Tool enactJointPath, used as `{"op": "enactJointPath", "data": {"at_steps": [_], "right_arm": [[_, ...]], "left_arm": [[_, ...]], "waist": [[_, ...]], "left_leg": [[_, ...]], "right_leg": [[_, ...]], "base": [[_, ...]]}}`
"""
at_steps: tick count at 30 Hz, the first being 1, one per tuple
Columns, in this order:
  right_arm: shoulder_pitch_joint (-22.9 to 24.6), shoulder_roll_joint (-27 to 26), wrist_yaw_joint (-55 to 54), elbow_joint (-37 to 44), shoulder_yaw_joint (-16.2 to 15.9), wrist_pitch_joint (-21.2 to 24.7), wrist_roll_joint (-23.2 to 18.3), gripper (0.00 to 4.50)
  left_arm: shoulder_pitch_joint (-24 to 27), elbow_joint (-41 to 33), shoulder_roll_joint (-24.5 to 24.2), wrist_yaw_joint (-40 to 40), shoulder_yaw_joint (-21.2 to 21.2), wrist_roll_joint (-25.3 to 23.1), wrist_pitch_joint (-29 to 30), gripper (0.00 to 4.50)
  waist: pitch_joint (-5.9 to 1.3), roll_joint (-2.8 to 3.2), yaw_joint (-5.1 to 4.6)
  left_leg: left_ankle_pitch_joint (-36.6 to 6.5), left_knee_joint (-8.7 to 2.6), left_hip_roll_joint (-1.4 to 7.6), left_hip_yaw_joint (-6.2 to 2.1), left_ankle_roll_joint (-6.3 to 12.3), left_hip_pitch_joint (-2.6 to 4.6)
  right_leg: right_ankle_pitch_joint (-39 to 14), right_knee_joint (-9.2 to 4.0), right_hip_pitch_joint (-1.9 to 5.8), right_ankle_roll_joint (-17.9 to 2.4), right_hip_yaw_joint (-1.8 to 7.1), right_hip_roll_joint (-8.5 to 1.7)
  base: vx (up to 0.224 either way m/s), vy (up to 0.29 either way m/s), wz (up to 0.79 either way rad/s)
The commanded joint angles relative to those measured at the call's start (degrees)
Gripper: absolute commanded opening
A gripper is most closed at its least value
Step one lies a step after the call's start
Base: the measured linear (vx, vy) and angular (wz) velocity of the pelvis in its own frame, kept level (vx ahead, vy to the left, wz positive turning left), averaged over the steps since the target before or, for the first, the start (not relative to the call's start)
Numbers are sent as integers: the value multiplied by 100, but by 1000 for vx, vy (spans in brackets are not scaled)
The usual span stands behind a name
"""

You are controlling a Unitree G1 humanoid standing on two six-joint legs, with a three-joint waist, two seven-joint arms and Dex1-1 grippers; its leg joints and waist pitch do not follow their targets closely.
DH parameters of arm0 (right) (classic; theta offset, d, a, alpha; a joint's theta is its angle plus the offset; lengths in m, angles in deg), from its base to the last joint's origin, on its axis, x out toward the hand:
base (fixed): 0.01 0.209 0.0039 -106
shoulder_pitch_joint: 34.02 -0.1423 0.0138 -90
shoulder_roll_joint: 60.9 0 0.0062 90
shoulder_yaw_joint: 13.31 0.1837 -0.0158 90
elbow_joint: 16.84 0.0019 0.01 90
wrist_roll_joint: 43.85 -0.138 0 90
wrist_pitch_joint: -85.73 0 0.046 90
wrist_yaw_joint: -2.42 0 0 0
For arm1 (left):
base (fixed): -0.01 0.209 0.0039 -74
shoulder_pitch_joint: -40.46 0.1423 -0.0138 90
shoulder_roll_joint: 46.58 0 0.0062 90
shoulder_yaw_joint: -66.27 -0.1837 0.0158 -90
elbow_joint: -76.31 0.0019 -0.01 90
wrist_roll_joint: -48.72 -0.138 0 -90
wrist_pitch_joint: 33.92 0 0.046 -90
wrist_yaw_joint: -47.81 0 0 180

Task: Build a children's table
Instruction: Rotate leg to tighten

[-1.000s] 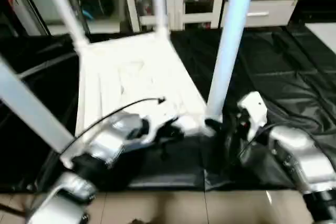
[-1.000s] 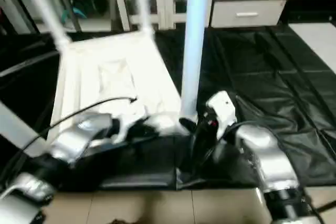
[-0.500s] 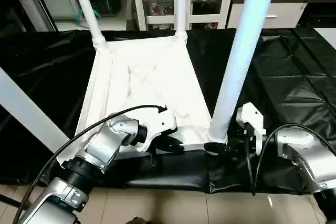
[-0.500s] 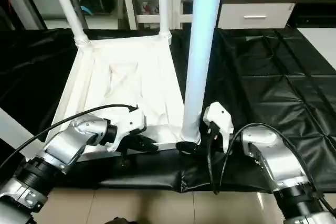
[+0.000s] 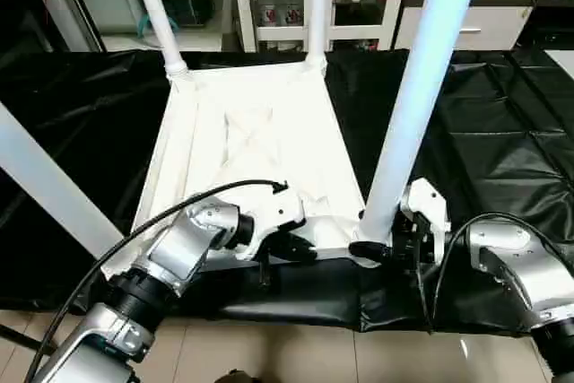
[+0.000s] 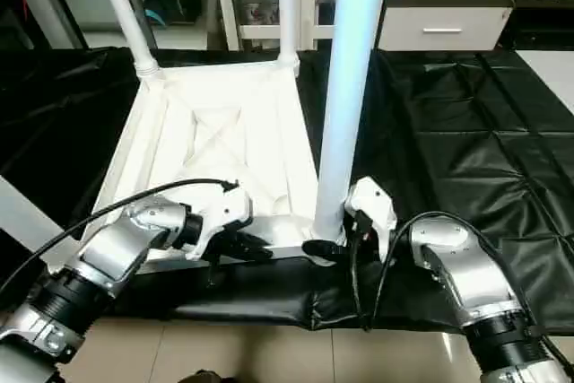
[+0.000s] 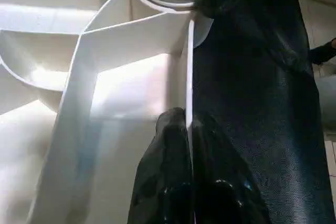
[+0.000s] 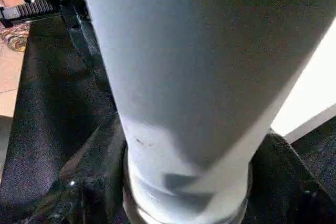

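Since prev. frame, head cam steadied; arms shifted a few cm. Table top [image 5: 260, 145] lies inverted on black mat [image 5: 502, 123]. Left pincer [image 7: 188, 129] pinches its near rim; right pincer [image 6: 325, 249] wraps near-right leg [image 6: 352, 87] at socket. I'd press leg straight down, top braced.

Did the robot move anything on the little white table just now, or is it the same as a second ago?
The table top moved a little; the camera shifted too. The right gripper stays clamped round the base of the near right leg, standing in its corner socket. The left gripper still pinches the near rim of the table top between its fingers. The other three legs remain standing in their sockets.
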Motion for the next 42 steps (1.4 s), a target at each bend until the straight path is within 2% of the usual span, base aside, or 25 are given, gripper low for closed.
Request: {"op": "enactJointPath", "data": {"at_steps": [1,6,9,10,11,12,13,14,15,18,19,20,21,22,23,25,27,28,31,34,36,37,39,40,42], "right_arm": [[-38,-29,49,-5,-53,-45,5,277],[-24,-60,71,-36,-40,-55,23,274],[-15,-186,-213,-119,57,-97,56,273],[-15,-186,-213,-119,57,-97,56,273],[-59,-325,-529,-264,141,-161,124,273],[-134,-558,-1073,-493,256,-271,253,272],[-211,-800,-1605,-706,390,-329,333,272],[-216,-819,-1641,-720,401,-328,335,272],[-272,-1030,-2039,-866,520,-307,344,272],[-442,-1688,-3243,-1269,728,-416,466,272],[-485,-1804,-3474,-1370,730,-465,540,272],[-551,-1933,-3731,-1499,689,-530,656,272],[-593,-2010,-3883,-1579,659,-574,732,272],[-680,-2166,-4211,-1712,679,-591,809,272],[-710,-2219,-4321,-1758,689,-595,832,272],[-959,-2574,-5052,-2042,534,-500,1219,272],[-1089,-2774,-5310,-2145,424,-374,1370,272],[-1108,-2781,-5319,-2160,386,-401,1416,272],[-1167,-2812,-5369,-2240,335,-554,1496,272],[-1128,-2785,-5168,-2151,382,-873,1436,272],[-1079,-2770,-5005,-2013,393,-947,1360,272],[-1004,-2729,-4838,-1819,399,-906,1257,307],[-903,-2635,-4624,-1548,364,-850,1187,342],[-781,-2481,-4374,-1220,325,-721,1119,344],[-669,-2321,-4125,-912,306,-569,1027,351]], "left_arm": [[-47,-69,11,169,-118,53,38,0],[-31,-47,19,143,-95,61,21,0],[-42,21,111,29,9,116,27,0],[-42,21,111,29,9,116,27,0],[-56,87,186,-40,82,170,38,0],[-86,230,342,-197,216,254,13,0],[-118,367,476,-326,326,324,-18,0],[-120,377,487,-336,334,329,-22,0],[-148,494,605,-439,418,383,-75,0],[-310,1008,1046,-852,611,447,-536,0],[-354,1129,1114,-937,611,408,-641,0],[-418,1290,1191,-1058,601,344,-761,0],[-457,1390,1240,-1135,596,305,-829,0],[-535,1552,1336,-1288,627,272,-890,0],[-562,1606,1367,-1336,641,262,-909,0],[-784,2023,1721,-1825,823,178,-1067,0],[-938,2290,1915,-2178,919,116,-1176,0],[-960,2329,1934,-2207,927,105,-1194,0],[-1032,2498,1973,-2238,945,77,-1289,0],[-1009,2600,1895,-2050,876,-18,-1392,0],[-998,2642,1852,-1947,847,-82,-1412,0],[-971,2633,1802,-1873,807,-120,-1397,0],[-931,2607,1733,-1785,754,-164,-1358,0],[-879,2534,1642,-1625,712,-159,-1300,0],[-822,2452,1560,-1471,686,-138,-1249,0]], "waist": [[-371,-127,-23],[-373,-124,-22],[-380,-146,-24],[-373,-134,-27],[-371,-134,-28],[-360,-174,-39],[-342,-149,-76],[-342,-149,-76],[-338,-161,-180],[-325,-150,-300],[-320,-163,-338],[-331,-146,-345],[-334,-145,-341],[-333,-112,-339],[-335,-118,-350],[-337,-122,-366],[-342,-142,-345],[-346,-127,-323],[-357,-146,-294],[-363,-116,-281],[-358,-100,-280],[-357,-106,-276],[-361,-106,-265],[-359,-50,-266],[-367,-76,-245]], "left_leg": [[-1079,-383,270,-116,520,162],[-1012,-375,267,-116,551,160],[-953,-363,265,-112,578,152],[-982,-368,261,-113,573,149],[-1021,-371,264,-114,559,154],[-1062,-378,261,-108,526,146],[-1215,-398,242,-106,411,138],[-1215,-398,242,-106,411,138],[-1535,-452,228,-150,169,124],[-1905,-477,211,-158,20,148],[-1984,-483,195,-161,-5,137],[-2000,-483,195,-166,-11,144],[-1964,-479,201,-161,0,145],[-1967,-475,204,-156,5,157],[-1973,-481,201,-158,4,153],[-1971,-488,191,-155,-64,164],[-1961,-479,190,-149,-15,178],[-1908,-476,195,-146,32,175],[-1647,-456,185,-135,209,135],[-1540,-447,193,-130,340,129],[-1625,-459,200,-137,333,135],[-1651,-464,204,-138,331,134],[-1631,-468,213,-140,354,131],[-1642,-472,212,-145,343,133],[-1557,-471,227,-147,388,126]], "right_leg": [[-463,-368,220,-1524,107,-135],[-396,-360,222,-1537,105,-133],[-363,-353,227,-1553,106,-139],[-426,-359,218,-1551,103,-137],[-478,-364,217,-1539,102,-135],[-600,-375,204,-1524,111,-144],[-885,-403,179,-1486,110,-148],[-885,-403,179,-1486,110,-148],[-1290,-420,214,-1344,79,-131],[-1531,-487,167,-1197,91,-132],[-1652,-501,167,-1145,88,-132],[-1690,-499,182,-1124,84,-138],[-1681,-516,168,-1084,89,-140],[-1639,-518,147,-1093,98,-140],[-1619,-521,152,-1095,94,-133],[-1579,-511,142,-1110,87,-120],[-1564,-525,144,-1095,98,-126],[-1501,-522,148,-1084,102,-132],[-1261,-506,176,-1087,101,-146],[-1228,-510,175,-1092,95,-149],[-1367,-521,174,-1062,90,-149],[-1402,-526,179,-1045,92,-149],[-1340,-518,183,-1027,95,-143],[-1270,-514,179,-1048,89,-134],[-1037,-495,205,-1064,95,-133]], "base": [[0,0,0],[0,0,0],[0,0,0],[0,0,0],[0,0,0],[0,0,0],[0,0,0],[0,0,0],[0,0,0],[0,0,0],[0,0,0],[0,0,0],[0,0,0],[0,0,0],[0,0,0],[0,0,0],[0,0,0],[0,0,0],[0,0,0],[0,0,0],[0,0,0],[0,0,0],[0,0,0],[0,0,0],[0,0,0]]}}
